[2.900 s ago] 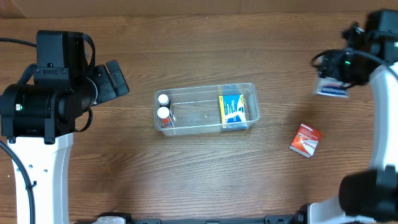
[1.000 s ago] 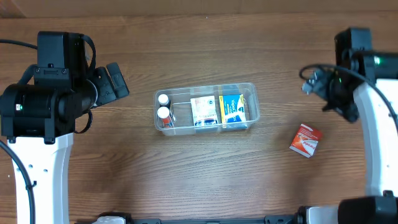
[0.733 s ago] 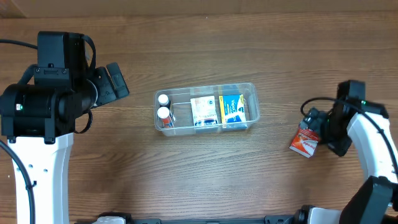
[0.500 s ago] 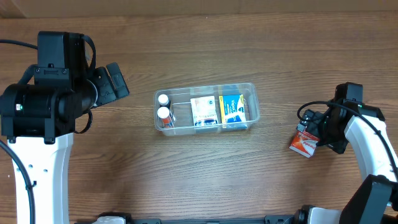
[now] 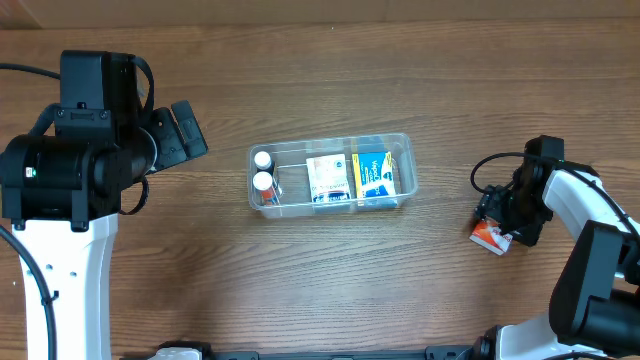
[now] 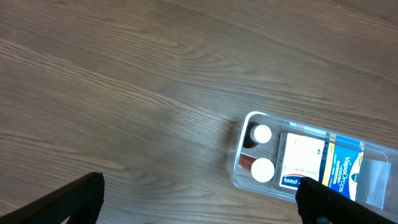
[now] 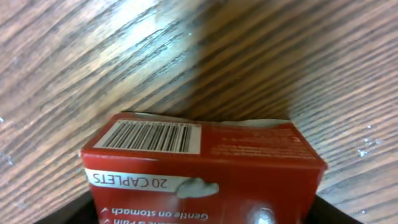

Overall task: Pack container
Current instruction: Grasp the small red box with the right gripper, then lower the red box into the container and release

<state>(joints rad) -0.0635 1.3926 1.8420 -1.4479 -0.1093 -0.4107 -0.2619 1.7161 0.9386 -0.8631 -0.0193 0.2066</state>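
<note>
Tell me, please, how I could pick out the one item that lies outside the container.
On the wooden table, look right of the clear container to the right pincer. Partly beneath it lies a small red box. It is the only item outside the container, and its side bears a barcode and the words 20 CAPLETS.

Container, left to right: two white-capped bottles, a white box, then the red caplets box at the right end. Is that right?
No. At the right end of the container sits the blue-and-yellow box; the red box lies on the table outside it, as the overhead view shows. The bottles and white box are as you said.
</note>
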